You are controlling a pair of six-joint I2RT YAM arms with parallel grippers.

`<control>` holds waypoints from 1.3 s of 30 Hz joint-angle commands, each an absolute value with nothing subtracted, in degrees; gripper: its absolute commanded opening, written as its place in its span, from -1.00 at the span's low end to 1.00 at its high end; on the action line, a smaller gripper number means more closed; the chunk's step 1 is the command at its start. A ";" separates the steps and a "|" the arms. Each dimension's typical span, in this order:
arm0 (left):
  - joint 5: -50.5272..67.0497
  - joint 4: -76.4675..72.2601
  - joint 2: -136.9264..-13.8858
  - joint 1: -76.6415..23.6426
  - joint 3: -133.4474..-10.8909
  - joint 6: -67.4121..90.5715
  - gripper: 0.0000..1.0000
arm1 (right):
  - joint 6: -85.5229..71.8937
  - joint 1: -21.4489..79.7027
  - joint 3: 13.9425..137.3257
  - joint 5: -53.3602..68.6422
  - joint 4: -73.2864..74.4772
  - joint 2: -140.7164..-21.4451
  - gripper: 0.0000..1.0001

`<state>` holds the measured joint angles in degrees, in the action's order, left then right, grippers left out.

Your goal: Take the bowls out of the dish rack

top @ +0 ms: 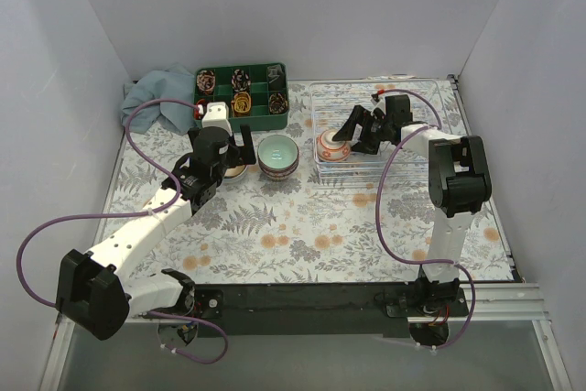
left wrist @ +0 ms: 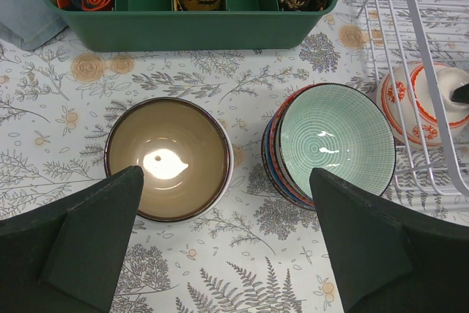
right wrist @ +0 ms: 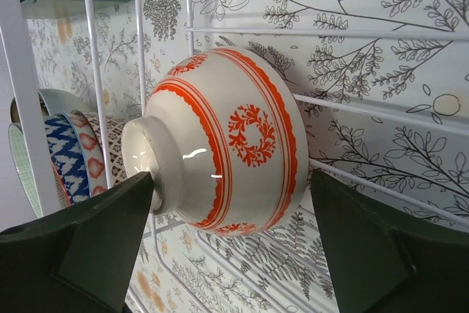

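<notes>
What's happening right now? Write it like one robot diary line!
left fingers: open over brown bowl | right fingers: open around orange-striped bowl in dish rack | bowl stack: on table

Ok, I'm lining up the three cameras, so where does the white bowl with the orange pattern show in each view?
Top external: the white bowl with the orange pattern is right of centre, at the left end of the dish rack.
Left wrist: right edge, behind rack wires.
Right wrist: centre, upside down.
Shared landmark: the stack of bowls just outside the rack.
</notes>
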<state>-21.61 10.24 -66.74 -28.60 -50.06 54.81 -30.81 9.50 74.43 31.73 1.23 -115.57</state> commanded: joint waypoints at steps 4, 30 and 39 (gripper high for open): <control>-21.62 9.40 -65.13 -28.30 -49.48 53.96 0.96 | -31.38 9.76 71.72 31.11 -1.67 -117.07 0.72; -21.97 9.32 -64.86 -28.30 -49.40 53.96 0.97 | -21.02 10.19 73.39 25.14 3.07 -103.10 -0.74; -21.71 9.32 -64.87 -28.30 -49.57 54.14 0.96 | -11.36 12.91 72.42 16.62 4.04 -97.21 -0.83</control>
